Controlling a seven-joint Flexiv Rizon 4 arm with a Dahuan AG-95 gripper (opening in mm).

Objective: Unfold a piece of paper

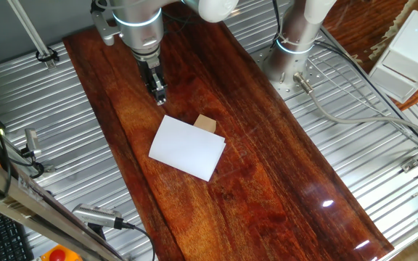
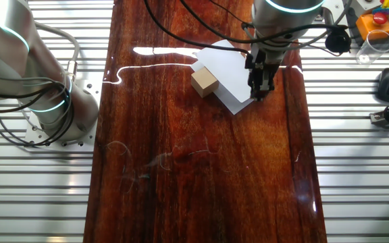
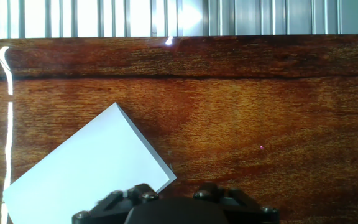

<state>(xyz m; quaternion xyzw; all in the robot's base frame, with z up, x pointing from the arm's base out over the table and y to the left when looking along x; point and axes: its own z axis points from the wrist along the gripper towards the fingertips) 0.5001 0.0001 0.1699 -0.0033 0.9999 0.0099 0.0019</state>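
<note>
The piece of paper (image 1: 187,147) is a white sheet lying folded on the dark wooden tabletop (image 1: 267,181). It also shows in the other fixed view (image 2: 227,64) and at the lower left of the hand view (image 3: 86,165). My gripper (image 1: 157,94) hangs over the wood just beyond the paper's far corner, pointing down. In the other fixed view my gripper (image 2: 258,93) is at the paper's right corner. Its fingers look close together with nothing between them. In the hand view both of the gripper's fingertips show at the bottom edge.
A small tan wooden cube (image 1: 205,124) sits against the paper's far edge, also seen in the other fixed view (image 2: 204,81). A white box (image 1: 412,54) stands off the board at the far right. The arm's base (image 1: 296,51) is mounted beside the board on ribbed metal.
</note>
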